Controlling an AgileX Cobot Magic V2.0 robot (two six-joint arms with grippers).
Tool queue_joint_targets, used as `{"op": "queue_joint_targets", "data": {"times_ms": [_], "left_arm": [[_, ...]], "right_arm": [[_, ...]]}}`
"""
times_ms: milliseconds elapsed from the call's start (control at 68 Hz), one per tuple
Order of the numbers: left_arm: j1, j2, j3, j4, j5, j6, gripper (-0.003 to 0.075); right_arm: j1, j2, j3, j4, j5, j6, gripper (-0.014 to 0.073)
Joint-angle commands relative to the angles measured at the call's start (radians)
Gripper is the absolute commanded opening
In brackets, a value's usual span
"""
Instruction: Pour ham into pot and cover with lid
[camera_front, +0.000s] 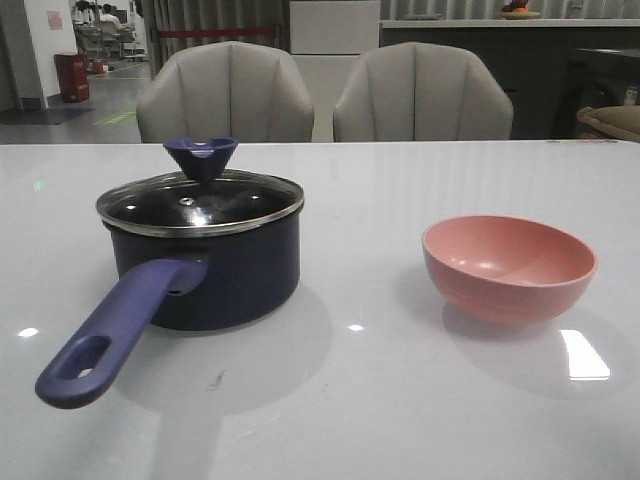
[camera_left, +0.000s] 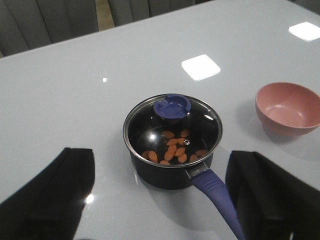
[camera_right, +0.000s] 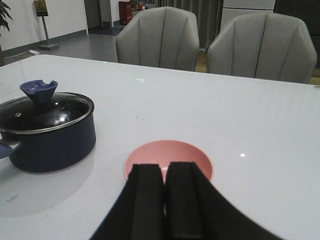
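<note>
Looks basically done: ham (camera_left: 172, 149) in the pot (camera_front: 215, 270), lid (camera_front: 200, 198) on, pink bowl (camera_front: 509, 266) empty, left jaws apart, right jaws together.

Lid (camera_left: 173, 129) seated on the pot (camera_left: 170, 172), ham (camera_left: 172, 149) inside, pink bowl (camera_left: 289, 108) well apart.

Glossy white table (camera_front: 400, 400) with ceiling-light reflections, dark navy pot (camera_front: 215, 265) standing on its left side – lid (camera_front: 200, 200) seated on top, purple-blue handle toward the near edge – salmon-pink bowl (camera_front: 508, 265) upright on the right, well apart from the pot.
</note>
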Motion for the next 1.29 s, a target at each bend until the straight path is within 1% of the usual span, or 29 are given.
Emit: {"op": "queue_joint_targets", "data": {"times_ms": [0,118,206,323,353,500,544,1191,1279], "left_arm": [[-0.008,-0.123,0.080,0.000,-0.137,0.001,0.0572],[-0.008,-0.285,0.199,0.000,-0.169,0.001,0.0541],[-0.008,-0.398,0.268,-0.001,-0.170,0.001,0.0469],[-0.008,-0.512,0.331,-0.009,-0.170,0.001,0.0337],[-0.008,-0.537,0.341,-0.020,-0.170,0.001,0.0293],[-0.008,-0.591,0.363,-0.065,-0.164,0.001,0.0105],[-0.008,-0.591,0.363,-0.065,-0.164,0.001,0.0116],[-0.008,-0.591,0.363,-0.065,-0.162,0.001,0.0113],[-0.008,-0.591,0.386,-0.042,-0.183,0.001,0.0113]], "right_arm": [[0.001,0.010,-0.027,0.004,-0.070,-0.008,0.0158],[0.001,0.010,-0.027,0.004,-0.070,-0.008,0.0158],[0.001,0.010,-0.027,0.004,-0.070,-0.008,0.0158],[0.001,0.010,-0.027,0.004,-0.070,-0.008,0.0158],[0.001,0.010,-0.027,0.004,-0.070,-0.008,0.0158],[0.001,0.010,-0.027,0.004,-0.070,-0.008,0.0158],[0.001,0.010,-0.027,0.004,-0.070,-0.008,0.0158],[0.001,0.010,-0.027,0.004,-0.070,-0.008,0.0158],[0.001,0.010,-0.027,0.004,-0.070,-0.008,0.0158]]}}
